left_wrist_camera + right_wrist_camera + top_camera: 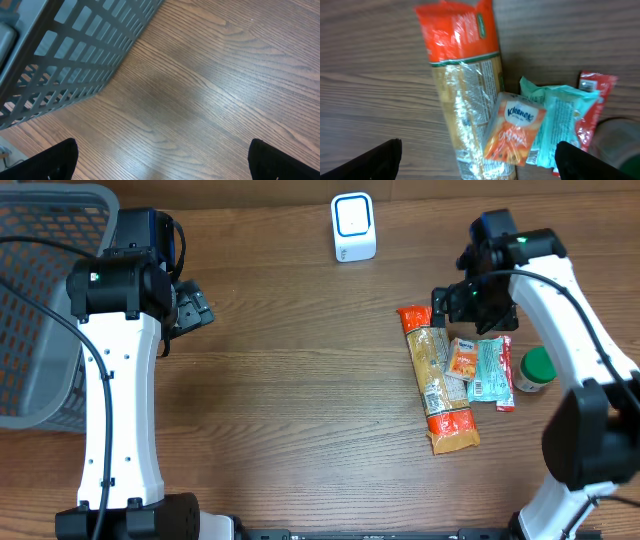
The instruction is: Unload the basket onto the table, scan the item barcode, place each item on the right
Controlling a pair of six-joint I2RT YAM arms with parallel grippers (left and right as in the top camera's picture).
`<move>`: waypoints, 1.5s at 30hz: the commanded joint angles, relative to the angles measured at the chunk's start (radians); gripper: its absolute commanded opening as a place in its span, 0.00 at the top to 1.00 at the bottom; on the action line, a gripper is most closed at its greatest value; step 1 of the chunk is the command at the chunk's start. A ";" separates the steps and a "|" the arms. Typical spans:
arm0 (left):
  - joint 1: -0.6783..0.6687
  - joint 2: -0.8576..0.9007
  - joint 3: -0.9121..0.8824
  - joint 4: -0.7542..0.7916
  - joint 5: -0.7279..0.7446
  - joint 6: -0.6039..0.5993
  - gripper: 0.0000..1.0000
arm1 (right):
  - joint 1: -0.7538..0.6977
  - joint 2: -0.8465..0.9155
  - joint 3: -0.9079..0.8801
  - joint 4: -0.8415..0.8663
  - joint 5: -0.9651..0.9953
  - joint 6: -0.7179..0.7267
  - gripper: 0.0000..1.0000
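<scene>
Several items lie together at the table's right: a long pasta bag with orange ends (pixel 438 380) (pixel 465 75), a small orange Kleenex pack (pixel 463 360) (pixel 512 127) resting on it, a teal packet (pixel 490 368) (pixel 560 120) and a red packet (pixel 507 375) (pixel 594 107). A white barcode scanner (pixel 354 227) stands at the back centre. My right gripper (pixel 478 308) (pixel 479 157) hovers open above the far end of the items, holding nothing. My left gripper (pixel 197 311) (pixel 162 160) is open over bare wood, beside the basket.
A grey slatted basket (pixel 40 300) (pixel 75 50) sits at the far left edge. A green-lidded jar (pixel 535 370) (pixel 620 145) stands just right of the packets. Bare wooden table (pixel 300 380) lies between the two arms.
</scene>
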 commanded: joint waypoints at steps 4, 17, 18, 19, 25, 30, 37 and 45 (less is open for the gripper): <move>0.003 0.005 0.005 -0.002 -0.012 0.019 0.01 | -0.002 -0.267 0.016 0.005 0.013 -0.001 0.00; 0.003 0.005 0.005 -0.002 -0.012 0.018 0.00 | -0.002 -0.723 0.016 -0.003 0.027 -0.002 0.00; 0.003 0.005 0.005 -0.002 -0.012 0.018 0.00 | -0.002 -0.758 0.016 -0.017 0.043 -0.002 0.00; 0.003 0.005 0.005 -0.002 -0.012 0.018 0.00 | -0.002 -0.792 0.016 -0.037 0.051 -0.002 0.00; 0.003 0.005 0.005 -0.002 -0.012 0.018 0.00 | -0.002 -1.014 0.016 -0.113 0.050 -0.001 0.00; 0.003 0.006 0.005 -0.002 -0.012 0.018 0.00 | -0.002 -1.152 0.016 -0.277 0.016 0.005 0.00; 0.003 0.005 0.005 -0.002 -0.012 0.018 0.00 | -0.002 -1.307 0.016 -0.285 0.064 0.002 0.00; 0.003 0.005 0.005 -0.002 -0.012 0.018 0.00 | -0.003 -1.413 0.016 -0.204 0.087 0.002 0.00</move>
